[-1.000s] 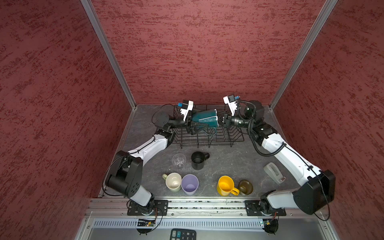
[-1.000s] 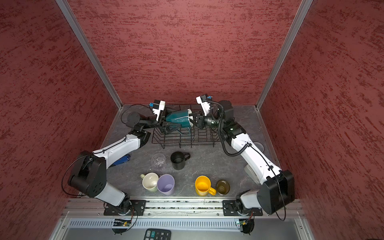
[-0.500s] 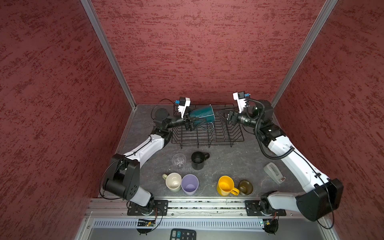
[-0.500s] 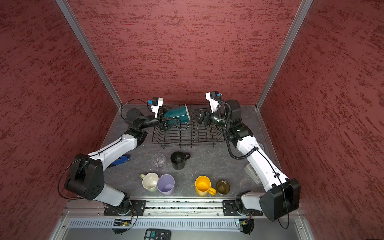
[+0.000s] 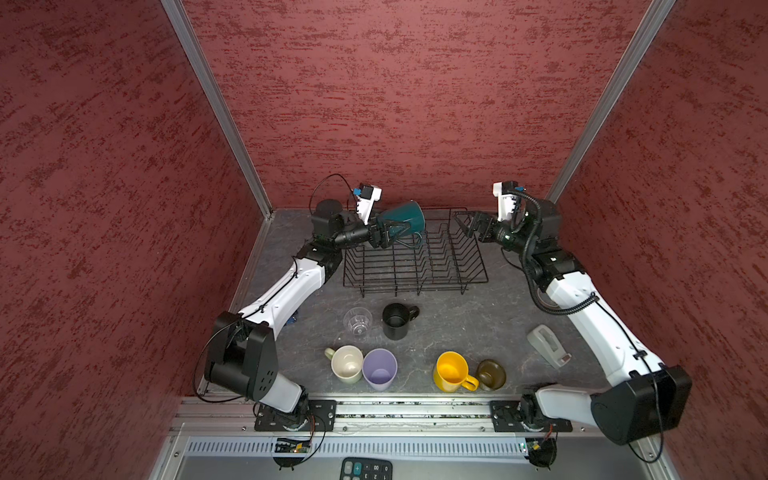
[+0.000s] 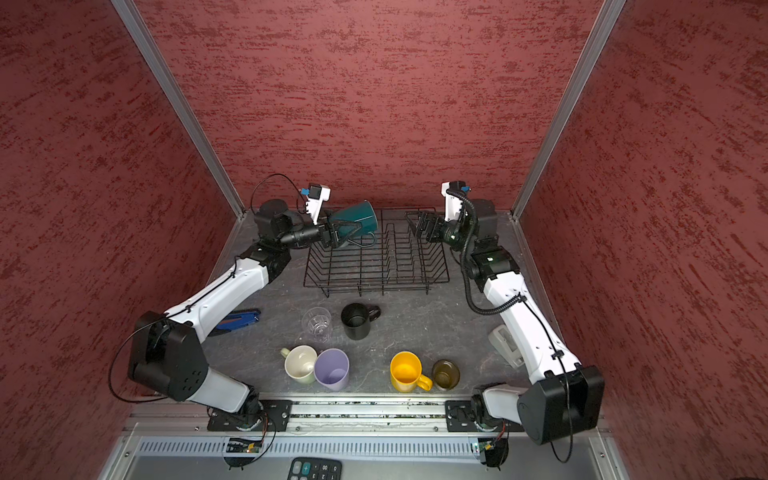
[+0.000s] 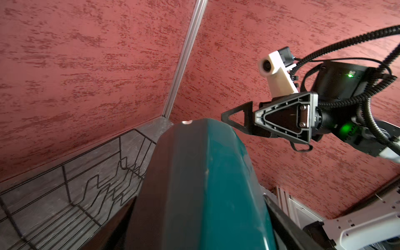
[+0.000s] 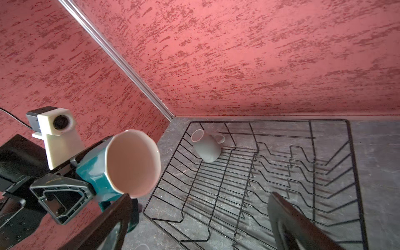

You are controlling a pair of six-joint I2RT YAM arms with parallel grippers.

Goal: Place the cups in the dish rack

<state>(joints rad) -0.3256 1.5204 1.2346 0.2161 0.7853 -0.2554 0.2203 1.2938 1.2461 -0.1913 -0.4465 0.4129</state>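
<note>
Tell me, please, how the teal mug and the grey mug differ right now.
The teal mug is clamped in the left gripper, on its side above the dish rack; the grey mug lies tilted inside the rack's corner, untouched. The teal mug is faceted; the grey mug is smooth. Both have a handle and a pale inside.

both top views look steeply down from high above my bases toward the back wall, far enough to hold the whole table [image 5: 457, 324]. my left wrist camera sits close behind the teal mug [image 7: 205, 184], facing my right gripper [image 7: 240, 118]. my right wrist camera faces back across the dish rack [image 8: 349, 138]. both wrist views share mug and rack.
</note>
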